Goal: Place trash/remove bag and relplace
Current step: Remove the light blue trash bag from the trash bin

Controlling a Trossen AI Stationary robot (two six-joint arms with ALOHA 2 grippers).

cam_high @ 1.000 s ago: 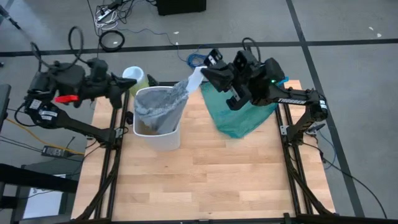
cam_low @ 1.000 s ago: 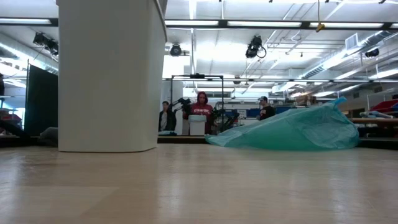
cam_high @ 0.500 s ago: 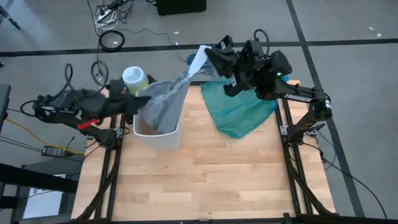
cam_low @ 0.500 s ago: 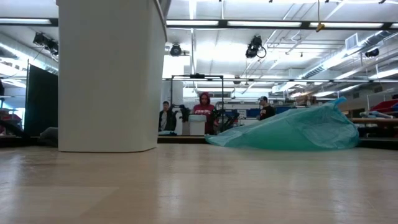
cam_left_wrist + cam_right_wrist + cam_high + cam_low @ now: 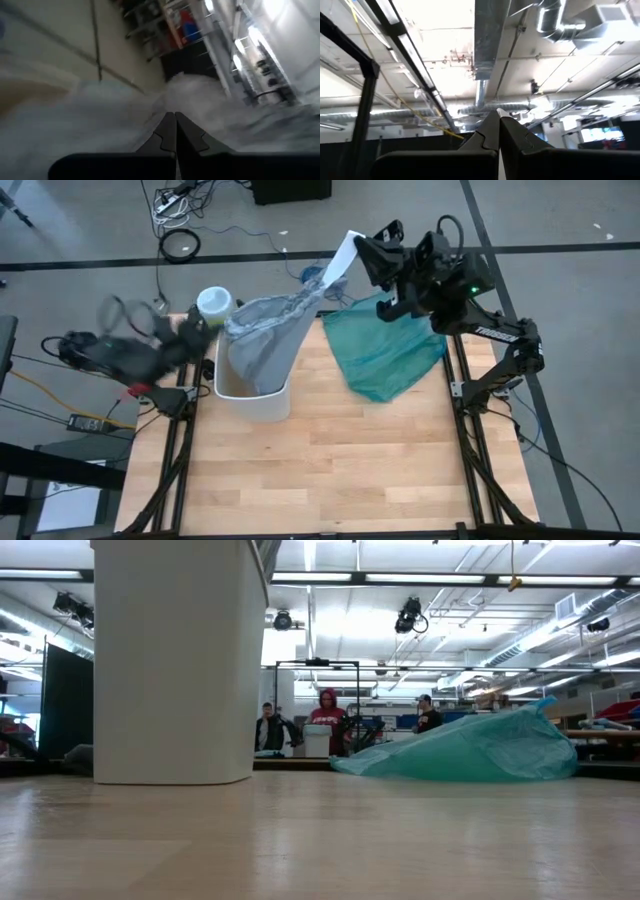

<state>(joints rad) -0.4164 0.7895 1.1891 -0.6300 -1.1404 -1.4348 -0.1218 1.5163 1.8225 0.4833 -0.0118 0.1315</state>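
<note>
Above the bin [image 5: 252, 395], right claw [image 5: 362, 250] grips the bag [image 5: 268, 340].

A white bin [image 5: 252, 392] stands on the wooden desk [image 5: 340, 470], a teal bag [image 5: 385, 352] lying near it. A yellow-green canister [image 5: 214, 304] sits just beside the bin. People [image 5: 325, 718] stand in the room behind.
</note>
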